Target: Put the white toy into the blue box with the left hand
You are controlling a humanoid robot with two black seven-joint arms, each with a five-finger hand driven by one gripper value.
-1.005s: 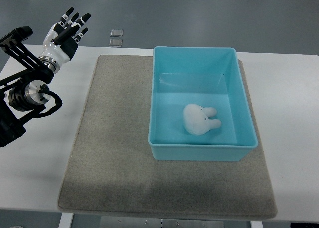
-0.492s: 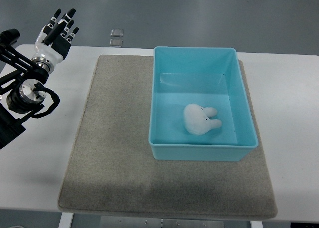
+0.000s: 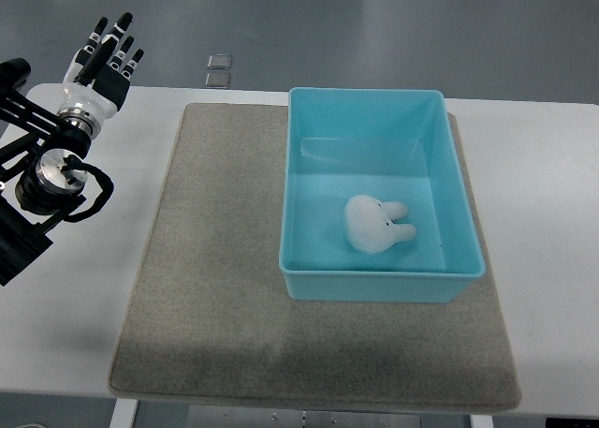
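left hand point(image 3: 101, 61): released, empty | white toy point(image 3: 374, 224): 1, inside blue box point(image 3: 374, 287): 1

The left arm enters from the picture's left edge and angles up toward the far corner. Its hand point(image 3: 101, 61) is raised, fingers point(image 3: 110, 35) extended straight and spread apart, holding nothing.

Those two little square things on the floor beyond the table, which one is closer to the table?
The lower square, the one right at the table's far edge. The other square lies just beyond it, farther out on the grey floor.
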